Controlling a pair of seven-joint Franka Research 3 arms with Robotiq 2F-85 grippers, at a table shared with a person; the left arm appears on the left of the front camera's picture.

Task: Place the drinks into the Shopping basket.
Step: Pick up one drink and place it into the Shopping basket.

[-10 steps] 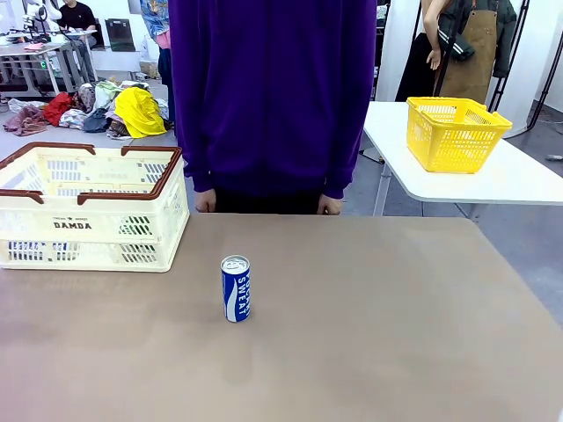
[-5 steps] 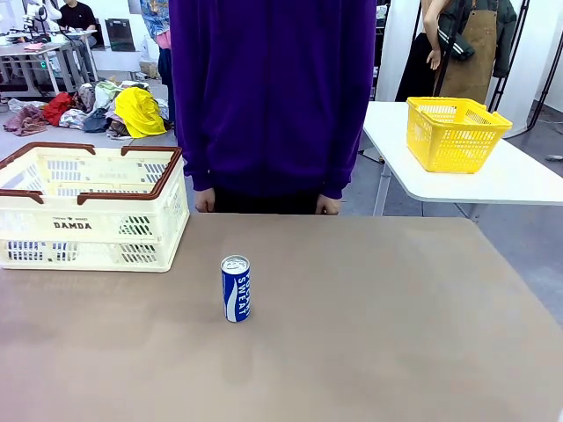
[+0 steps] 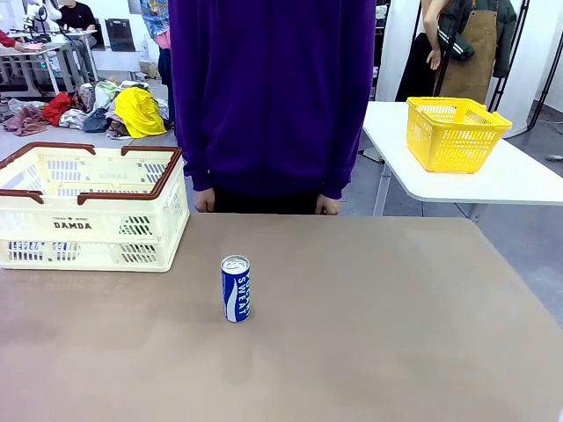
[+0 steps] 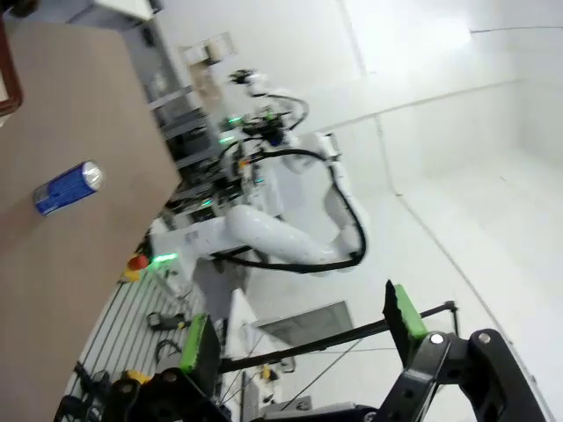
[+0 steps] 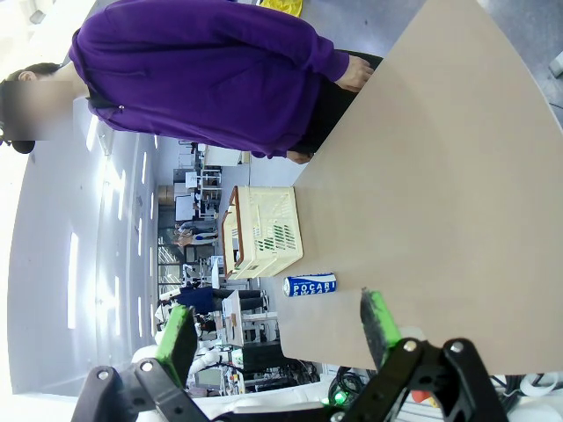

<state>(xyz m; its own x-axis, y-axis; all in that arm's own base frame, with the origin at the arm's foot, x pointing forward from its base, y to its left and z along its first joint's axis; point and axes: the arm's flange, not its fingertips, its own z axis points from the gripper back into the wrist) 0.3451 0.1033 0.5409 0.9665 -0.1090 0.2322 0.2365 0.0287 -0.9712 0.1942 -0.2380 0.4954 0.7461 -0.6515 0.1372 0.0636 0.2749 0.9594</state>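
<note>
On table: one blue can [image 3: 235, 288], one Shopping basket [image 3: 88, 220].

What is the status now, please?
Left gripper open, right gripper open, both empty. Blue can upright on table, outside basket. Path clear.

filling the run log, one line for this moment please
blue can upright on table | crate far left | left claw open | right claw open, both empty
</note>
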